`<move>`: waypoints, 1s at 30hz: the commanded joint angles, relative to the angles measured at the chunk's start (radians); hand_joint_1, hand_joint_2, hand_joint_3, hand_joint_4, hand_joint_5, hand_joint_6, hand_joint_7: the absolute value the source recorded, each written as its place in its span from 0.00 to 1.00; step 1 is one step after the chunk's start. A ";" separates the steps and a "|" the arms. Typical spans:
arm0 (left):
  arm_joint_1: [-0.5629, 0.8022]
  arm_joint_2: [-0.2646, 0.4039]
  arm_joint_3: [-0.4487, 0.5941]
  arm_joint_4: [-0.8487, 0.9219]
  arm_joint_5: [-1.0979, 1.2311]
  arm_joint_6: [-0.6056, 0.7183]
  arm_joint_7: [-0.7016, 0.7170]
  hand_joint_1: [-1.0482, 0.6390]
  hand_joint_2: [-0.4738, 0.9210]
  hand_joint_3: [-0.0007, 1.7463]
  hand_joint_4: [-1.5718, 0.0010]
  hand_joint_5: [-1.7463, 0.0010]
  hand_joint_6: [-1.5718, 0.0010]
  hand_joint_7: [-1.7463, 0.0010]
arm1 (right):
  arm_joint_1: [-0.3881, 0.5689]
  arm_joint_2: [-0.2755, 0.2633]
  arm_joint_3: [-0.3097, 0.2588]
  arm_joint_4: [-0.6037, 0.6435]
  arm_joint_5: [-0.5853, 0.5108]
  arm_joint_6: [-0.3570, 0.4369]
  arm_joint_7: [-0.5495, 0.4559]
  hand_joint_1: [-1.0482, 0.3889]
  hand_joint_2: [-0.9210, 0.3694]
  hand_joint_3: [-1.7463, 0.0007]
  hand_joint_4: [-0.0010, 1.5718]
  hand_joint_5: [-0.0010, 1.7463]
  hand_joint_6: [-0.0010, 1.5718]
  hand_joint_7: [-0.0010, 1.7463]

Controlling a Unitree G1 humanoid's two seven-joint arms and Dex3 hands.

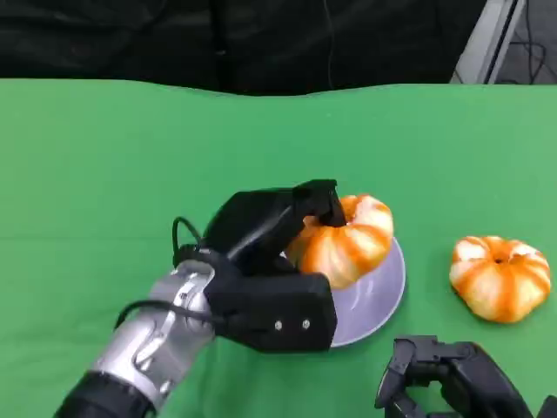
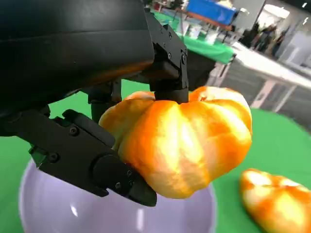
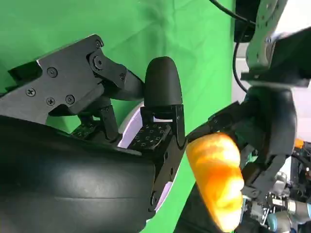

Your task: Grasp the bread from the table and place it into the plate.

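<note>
So the left hand [image 1: 270, 261] has its fingers clamped on one bread [image 1: 344, 239], a pumpkin-shaped orange and white roll, and it's holding it right over the plate [image 1: 383, 296]. In the left wrist view you can see the fingers [image 2: 167, 63] pressing on the top and a lower finger cupping the underside, with the pale lavender plate just beneath. I can't tell for sure whether the bread is already touching the plate or just above it, looks very close either way.

My read: this is the placing step, basically the end of it. Next move would be to lower the last bit if needed, spread the fingers and lift the hand straight up so the roll doesn't get dragged off the rim.

The right hand [image 1: 452, 379] sits low at the near edge of the green bench [image 1: 130, 148], holding nothing. Its fingers look nearly closed in its own wrist view, and a bit curled.

Count: two breads total, the held one and a second bread [image 1: 500, 277] lying on the bench to the right of the plate, clear of it. One plate. Two hands.
</note>
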 commanded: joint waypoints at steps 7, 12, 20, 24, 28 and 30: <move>-0.049 -0.012 -0.032 0.103 0.006 -0.026 0.024 0.58 0.90 0.00 0.60 0.00 0.68 0.05 | 0.007 -0.003 0.001 -0.002 0.005 -0.014 -0.005 0.65 0.26 0.42 0.55 0.80 0.57 0.65; -0.069 -0.019 -0.049 0.134 0.023 -0.028 0.041 0.56 0.90 0.00 0.60 0.00 0.70 0.01 | 0.013 -0.005 0.005 -0.018 0.000 -0.003 -0.013 0.65 0.27 0.41 0.55 0.80 0.57 0.66; -0.083 -0.019 -0.058 0.164 0.008 -0.022 0.014 0.54 0.91 0.00 0.63 0.00 0.70 0.04 | 0.017 -0.008 0.008 -0.031 -0.012 0.006 -0.027 0.65 0.28 0.40 0.55 0.81 0.56 0.66; -0.097 -0.015 -0.062 0.199 0.010 -0.023 0.011 0.54 0.90 0.00 0.63 0.06 0.65 0.13 | 0.018 -0.010 0.011 -0.035 -0.023 0.005 -0.034 0.65 0.28 0.40 0.55 0.81 0.56 0.66; -0.111 -0.011 -0.065 0.235 0.007 -0.039 0.012 0.54 0.90 0.00 0.63 0.09 0.64 0.17 | 0.018 -0.010 0.011 -0.035 -0.024 0.004 -0.036 0.65 0.27 0.40 0.54 0.81 0.56 0.66; -0.121 -0.005 -0.067 0.263 0.007 -0.054 0.013 0.53 0.90 0.00 0.61 0.18 0.58 0.31 | 0.020 -0.009 0.011 -0.037 -0.023 0.002 -0.035 0.65 0.27 0.41 0.54 0.81 0.56 0.66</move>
